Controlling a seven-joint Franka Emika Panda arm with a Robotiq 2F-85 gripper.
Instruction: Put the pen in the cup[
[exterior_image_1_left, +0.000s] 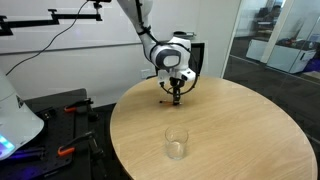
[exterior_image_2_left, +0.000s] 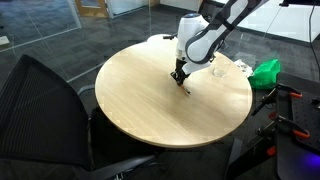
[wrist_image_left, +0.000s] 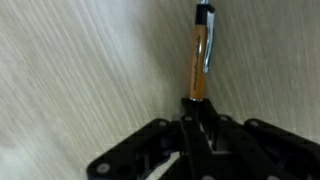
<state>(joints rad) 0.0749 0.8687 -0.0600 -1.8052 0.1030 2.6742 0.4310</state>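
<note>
My gripper (wrist_image_left: 192, 110) is shut on the orange end of the pen (wrist_image_left: 199, 60), whose dark end with a silver clip points away from the jaws over the wooden table top. In both exterior views the gripper (exterior_image_1_left: 177, 92) (exterior_image_2_left: 180, 76) hangs low over the far middle of the round table (exterior_image_1_left: 250, 130), with the pen (exterior_image_2_left: 184, 87) at or just above the surface. I cannot tell whether it touches. The clear cup (exterior_image_1_left: 176, 143) stands upright and empty near the table's front edge, apart from the gripper. It also shows faintly behind the gripper (exterior_image_2_left: 215, 71).
A black office chair (exterior_image_2_left: 45, 100) stands close to the table. A green object (exterior_image_2_left: 266, 70) lies at the table's edge. A dark stand with orange clamps (exterior_image_1_left: 65, 120) sits on the floor beside the table. Glass walls are behind.
</note>
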